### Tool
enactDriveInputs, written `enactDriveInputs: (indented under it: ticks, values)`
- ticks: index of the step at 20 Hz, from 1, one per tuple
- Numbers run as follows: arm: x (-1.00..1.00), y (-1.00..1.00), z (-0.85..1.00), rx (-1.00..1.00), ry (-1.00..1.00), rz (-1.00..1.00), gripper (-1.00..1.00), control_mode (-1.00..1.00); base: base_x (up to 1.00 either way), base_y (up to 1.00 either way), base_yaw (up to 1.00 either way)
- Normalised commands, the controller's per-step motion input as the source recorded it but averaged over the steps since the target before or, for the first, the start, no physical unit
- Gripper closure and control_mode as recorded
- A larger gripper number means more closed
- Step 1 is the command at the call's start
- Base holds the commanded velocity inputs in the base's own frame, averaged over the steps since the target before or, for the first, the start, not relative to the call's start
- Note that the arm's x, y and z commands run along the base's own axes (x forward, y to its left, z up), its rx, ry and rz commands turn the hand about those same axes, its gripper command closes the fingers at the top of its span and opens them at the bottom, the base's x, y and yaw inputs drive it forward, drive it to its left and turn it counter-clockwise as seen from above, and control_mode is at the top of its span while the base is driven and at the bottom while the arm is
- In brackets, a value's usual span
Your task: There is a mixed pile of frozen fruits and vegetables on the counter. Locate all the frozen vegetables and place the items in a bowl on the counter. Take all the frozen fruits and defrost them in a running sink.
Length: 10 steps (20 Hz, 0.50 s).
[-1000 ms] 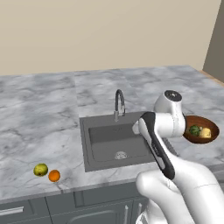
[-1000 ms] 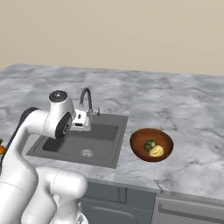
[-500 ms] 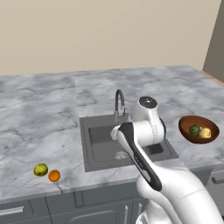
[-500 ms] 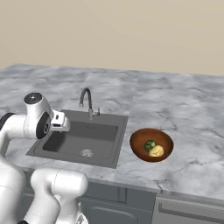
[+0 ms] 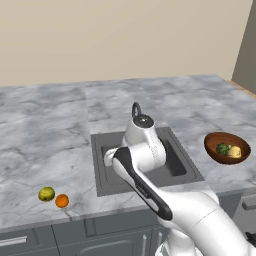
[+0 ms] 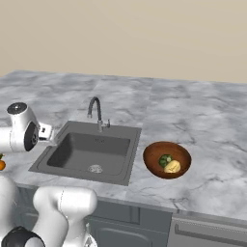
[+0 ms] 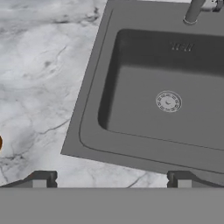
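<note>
Left base view: I am looking across a grey-white marbled counter (image 5: pixel 50 130) backed by a beige wall. The dark sink (image 5: pixel 172 172) is sitting at centre, with the arm's white wrist hanging over its left part and hiding most of the faucet (image 5: pixel 136 107). The yellow-green fruit (image 5: pixel 46 193) and the orange ball (image 5: pixel 62 201) are lying just beside each other near the counter's front edge, well left of the sink. The reddish-brown bowl (image 5: pixel 218 156) is standing right of the sink, holding the broccoli floret (image 5: pixel 222 148) and the potato (image 5: pixel 235 152).

Right base view: the wrist is hovering beside the sink's left rim; the bowl is sitting just right of the basin.

Hand view: I am seeing the 2 finger tips of the gripper (image 7: pixel 111 179) spread wide apart, gripping nothing, above the sink's near rim, with the drain (image 7: pixel 168 101) beyond.
</note>
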Motion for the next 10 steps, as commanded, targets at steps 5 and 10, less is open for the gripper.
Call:
enactDriveInputs:
  ticks: [5, 10]
  values:
    - [-0.05, 0.66, -0.21, 0.00, 0.07, 0.00, -1.00, -1.00, 0.00, 0.00, 0.00]
    - [-0.06, 0.60, -0.01, 0.01, 0.02, 0.00, -1.00, -1.00, 0.00, 0.00, 0.00]
